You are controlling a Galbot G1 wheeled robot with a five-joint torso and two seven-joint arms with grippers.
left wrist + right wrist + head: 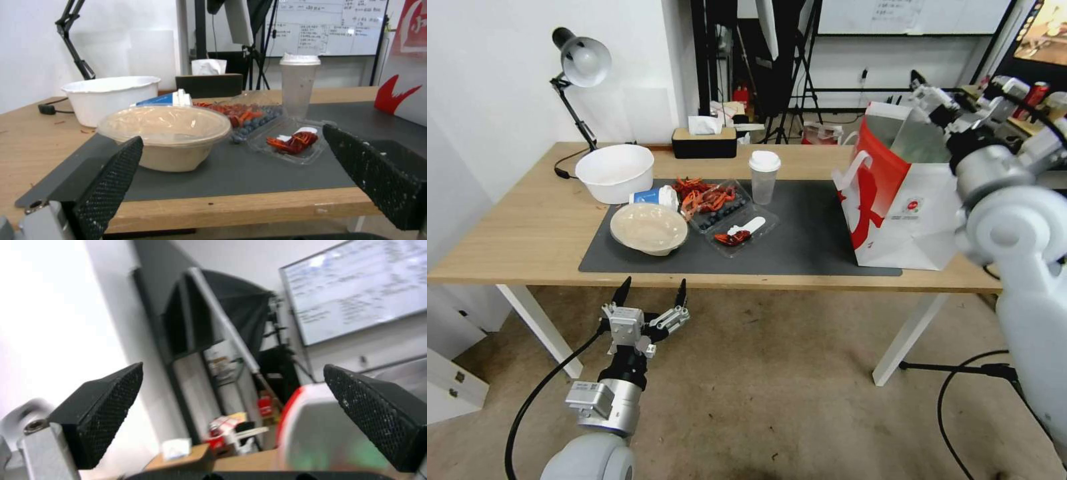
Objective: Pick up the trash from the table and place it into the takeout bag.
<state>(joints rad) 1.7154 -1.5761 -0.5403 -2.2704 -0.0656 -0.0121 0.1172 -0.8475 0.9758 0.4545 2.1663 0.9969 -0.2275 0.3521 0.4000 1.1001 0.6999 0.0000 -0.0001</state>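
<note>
On the table (527, 227), the dark mat (807, 240) holds the trash: a beige bowl (648, 228) (164, 133), a blue-and-white paper cup (654, 197) (166, 99) lying on its side, a white-lidded cup (764, 177) (299, 83), and clear trays of red shells and blueberries (724, 210) (291, 143). The takeout bag (900, 200) (320, 426) stands open at the mat's right end. My left gripper (650, 293) (231, 133) is open, just off the table's front edge, facing the beige bowl. My right gripper (924, 90) (233, 366) is open and empty, above the bag's mouth.
A large white bowl (615, 172) (111, 96) sits at the mat's back left corner. A desk lamp (580, 67) and a tissue box (704, 140) stand along the table's far edge. Bare mat lies between the trays and the bag.
</note>
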